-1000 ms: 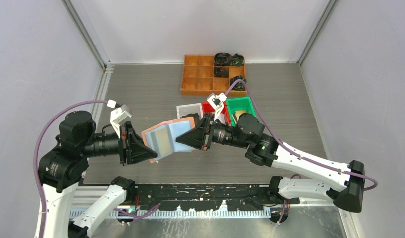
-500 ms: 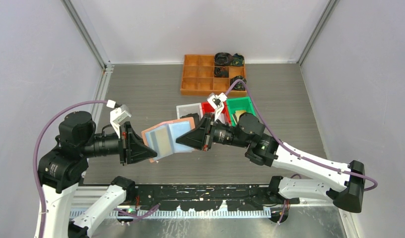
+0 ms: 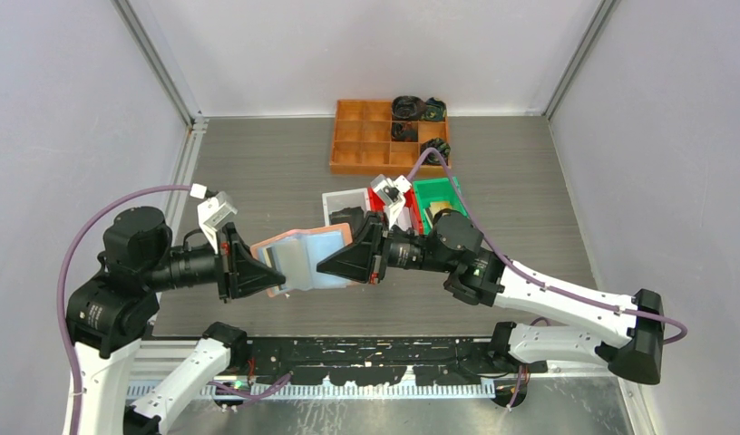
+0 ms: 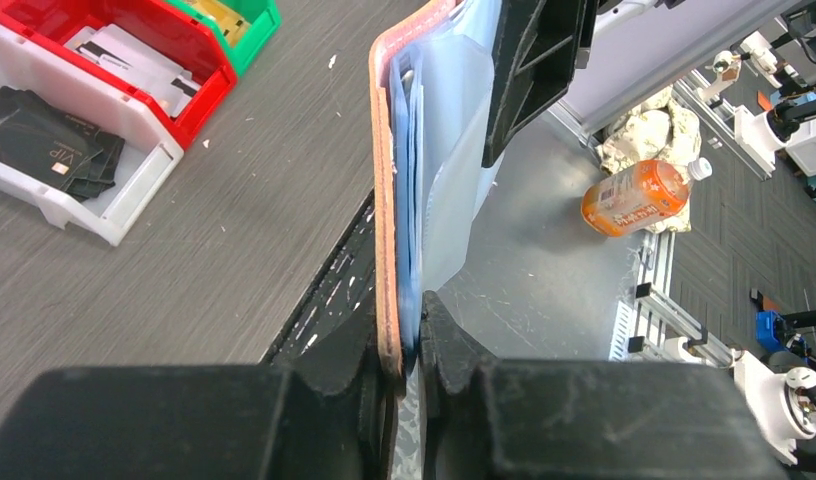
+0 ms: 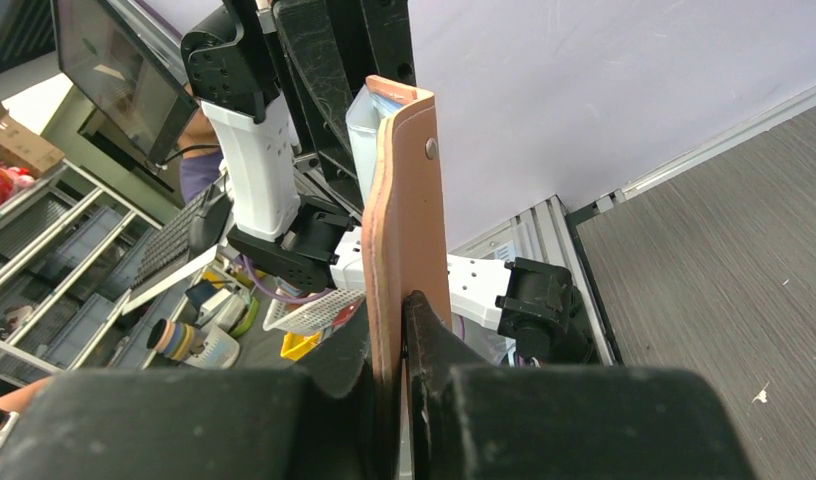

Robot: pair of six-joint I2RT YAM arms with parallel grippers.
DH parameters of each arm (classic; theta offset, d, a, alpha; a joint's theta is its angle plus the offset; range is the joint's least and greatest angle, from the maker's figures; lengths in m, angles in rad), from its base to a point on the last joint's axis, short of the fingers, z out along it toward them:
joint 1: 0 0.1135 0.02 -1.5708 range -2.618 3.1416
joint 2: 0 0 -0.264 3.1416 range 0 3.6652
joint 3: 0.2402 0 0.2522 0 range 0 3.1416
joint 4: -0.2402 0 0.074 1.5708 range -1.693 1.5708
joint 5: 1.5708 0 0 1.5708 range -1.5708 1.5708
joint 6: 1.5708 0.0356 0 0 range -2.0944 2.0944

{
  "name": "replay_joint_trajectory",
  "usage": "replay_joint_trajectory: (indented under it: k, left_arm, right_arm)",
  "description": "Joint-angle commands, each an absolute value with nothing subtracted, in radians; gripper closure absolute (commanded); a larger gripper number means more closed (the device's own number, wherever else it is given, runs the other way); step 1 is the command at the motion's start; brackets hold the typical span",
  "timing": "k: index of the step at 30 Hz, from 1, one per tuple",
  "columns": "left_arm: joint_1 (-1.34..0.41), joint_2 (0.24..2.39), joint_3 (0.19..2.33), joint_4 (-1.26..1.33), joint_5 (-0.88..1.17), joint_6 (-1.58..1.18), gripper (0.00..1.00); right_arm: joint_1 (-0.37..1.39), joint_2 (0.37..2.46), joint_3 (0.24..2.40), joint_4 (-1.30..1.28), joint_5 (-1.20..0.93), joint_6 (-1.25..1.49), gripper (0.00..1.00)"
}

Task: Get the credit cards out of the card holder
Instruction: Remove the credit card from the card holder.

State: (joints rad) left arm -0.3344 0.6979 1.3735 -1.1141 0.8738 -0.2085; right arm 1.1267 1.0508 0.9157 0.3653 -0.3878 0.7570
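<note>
The salmon-pink card holder (image 3: 307, 258) hangs in the air above the middle of the table, pinched from both sides. My left gripper (image 3: 276, 274) is shut on its left end. In the left wrist view the gripper (image 4: 404, 345) clamps the pink cover (image 4: 384, 200) and the pale blue plastic pockets (image 4: 439, 170) together. My right gripper (image 3: 326, 267) is shut on the right end, and in the right wrist view it (image 5: 396, 325) squeezes the cover flap (image 5: 409, 190). A grey credit card (image 3: 291, 261) shows inside a pocket. Dark credit cards (image 4: 54, 160) lie in the white bin.
A white bin (image 3: 342, 196), a red bin (image 3: 378, 194) and a green bin (image 3: 439, 190) stand in a row just behind the holder. An orange compartment tray (image 3: 362, 145) with dark items sits at the back. Grey walls close both sides.
Both grippers and the card holder have shifted a little left and toward the near edge. The left jaws have closed slightly tighter on the holder.
</note>
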Motion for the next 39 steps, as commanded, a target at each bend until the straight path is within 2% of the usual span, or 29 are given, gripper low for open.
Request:
replay_joint_trajectory:
  k: [1,5,12,18,21,25,28,30,34,39]
  left_arm:
    - [-0.335,0.692,1.381,-1.046,0.893,-0.22,0.88]
    - [-0.335,0.688,1.382,-1.034,0.924,-0.237,0.89]
    - [-0.335,0.687,1.381,-1.042,0.934,-0.232,0.82]
    - [-0.334,0.684,1.365,-1.03,0.918,-0.229,0.81]
    - [-0.334,0.681,1.363,-1.019,0.898,-0.231,0.87]
    - [-0.334,0.669,1.362,-1.004,0.86,-0.236,0.99]
    - [-0.335,0.662,1.359,-1.004,0.868,-0.233,1.0]
    - [-0.334,0.66,1.357,-1.009,0.867,-0.225,1.0]
    - [-0.334,0.66,1.358,-1.017,0.86,-0.215,1.0]
    - [-0.334,0.661,1.353,-1.013,0.858,-0.213,1.0]
  right_arm:
    - [1.14,1.061,0.937,0.437,-0.431,0.744,0.9]
    - [1.148,1.097,0.943,0.449,-0.448,0.752,0.87]
    - [1.167,1.11,0.939,0.478,-0.46,0.744,0.86]
    - [1.171,1.094,0.921,0.518,-0.472,0.747,0.83]
    - [1.174,1.098,0.919,0.53,-0.468,0.752,0.71]
    - [1.178,1.106,0.923,0.512,-0.367,0.747,0.34]
    - [1.203,1.119,0.945,0.445,-0.26,0.675,0.2]
    - [1.245,1.127,0.983,0.353,-0.152,0.599,0.02]
    - [1.322,1.141,1.054,0.227,0.106,0.504,0.0]
    - [1.409,1.166,1.077,0.264,0.297,0.414,0.04]
